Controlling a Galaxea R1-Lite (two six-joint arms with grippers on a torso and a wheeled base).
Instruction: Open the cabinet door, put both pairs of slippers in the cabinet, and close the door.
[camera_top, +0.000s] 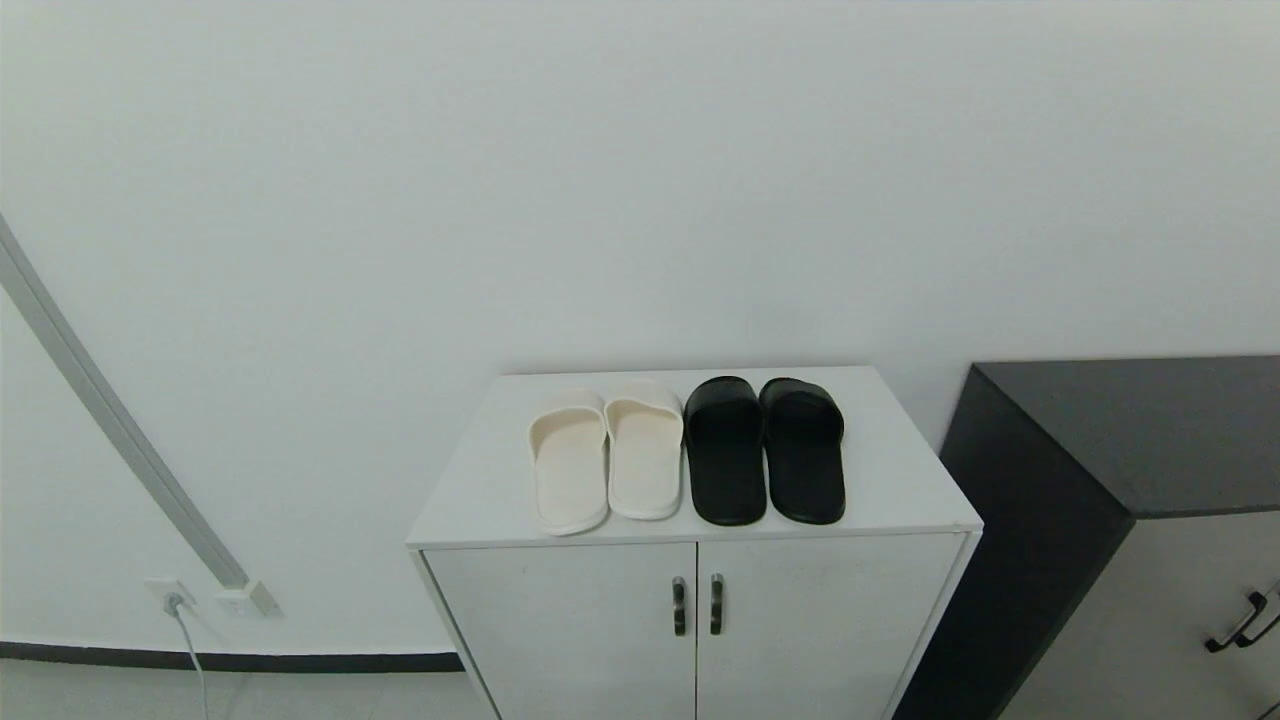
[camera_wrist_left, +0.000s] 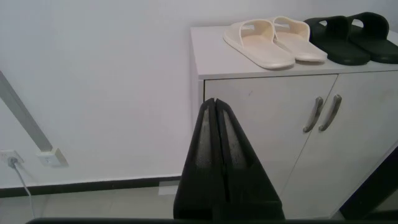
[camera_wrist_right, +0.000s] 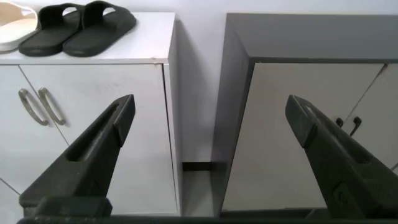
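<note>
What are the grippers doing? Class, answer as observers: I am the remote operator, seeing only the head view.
Observer: The left gripper is shut tight.
Operator: And the right one?
Observer: The right gripper is wide open.
Operator: What is it facing?
Observer: The gap between the white cabinet and the dark cabinet.

Cabinet (camera_top: 560, 630) base out of view
</note>
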